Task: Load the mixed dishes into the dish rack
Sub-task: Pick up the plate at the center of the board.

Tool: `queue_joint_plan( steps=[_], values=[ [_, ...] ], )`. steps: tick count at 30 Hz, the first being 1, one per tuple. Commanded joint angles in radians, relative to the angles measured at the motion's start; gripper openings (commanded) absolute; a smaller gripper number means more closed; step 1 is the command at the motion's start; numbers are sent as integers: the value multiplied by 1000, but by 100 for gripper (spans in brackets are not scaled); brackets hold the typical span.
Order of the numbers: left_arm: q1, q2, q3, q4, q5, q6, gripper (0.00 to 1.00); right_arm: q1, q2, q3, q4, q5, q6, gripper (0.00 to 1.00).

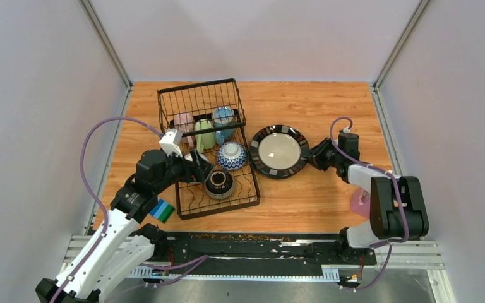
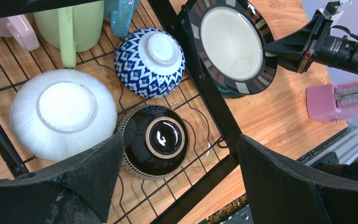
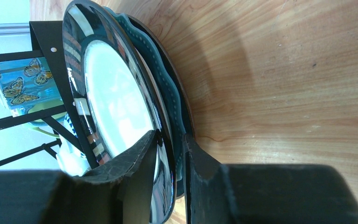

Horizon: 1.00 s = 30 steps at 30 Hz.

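We see R gripper (image 3: 170, 136) fingers astride the rim of the black-rimmed plate (image 3: 112, 98), teal plate (image 3: 166, 70) beside one finger — L gripper (image 2: 179, 140) fingers spread wide, dark bowl (image 2: 156, 140) between them in the dish rack (image 2: 205, 88).

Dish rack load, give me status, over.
Left gripper open above racked bowls. Right gripper astride black-rimmed plate rim, grip unclear. Plate outside dish rack, stacked on teal plate.

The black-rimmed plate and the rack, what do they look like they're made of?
The black-rimmed plate looks like glazed ceramic with a glossy finish: the right wrist view shows sharp reflections across its face. The rack is thin black wire with thicker bars, probably coated metal, with a dull sheen.
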Motion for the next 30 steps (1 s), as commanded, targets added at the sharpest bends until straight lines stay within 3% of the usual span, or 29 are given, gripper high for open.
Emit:
queue_joint_plan(
  steps=[1, 6, 8, 10, 13, 18, 22, 30],
  values=[
    [-2, -5, 4, 33, 23, 11, 97, -4, 24, 23, 78, 14, -8, 28],
    [-23, 23, 33, 40, 64, 50, 96, -4, 65, 29, 110, -10, -6, 30],
    [-84, 38, 63, 36, 21, 85, 96, -4, 79, 32, 120, -18, -8, 32],
    [-176, 70, 102, 30, -66, 125, 96, -4, 82, 31, 127, -18, -11, 32],
    [-340, 144, 164, 24, -224, 167, 96, -4, 66, 29, 112, -3, -23, 24],
    [-522, 361, 314, 44, -375, 251, 96, -4, -8, 17, 27, 74, -68, 16],
    [-570, 547, 461, 58, -394, 306, 97, -36, -82, -10, -17, 117, -97, 10],
    [-576, 925, 802, -7, -447, 424, 100, -54, -196, -62, -52, 117, -98, 8]
  ],
)
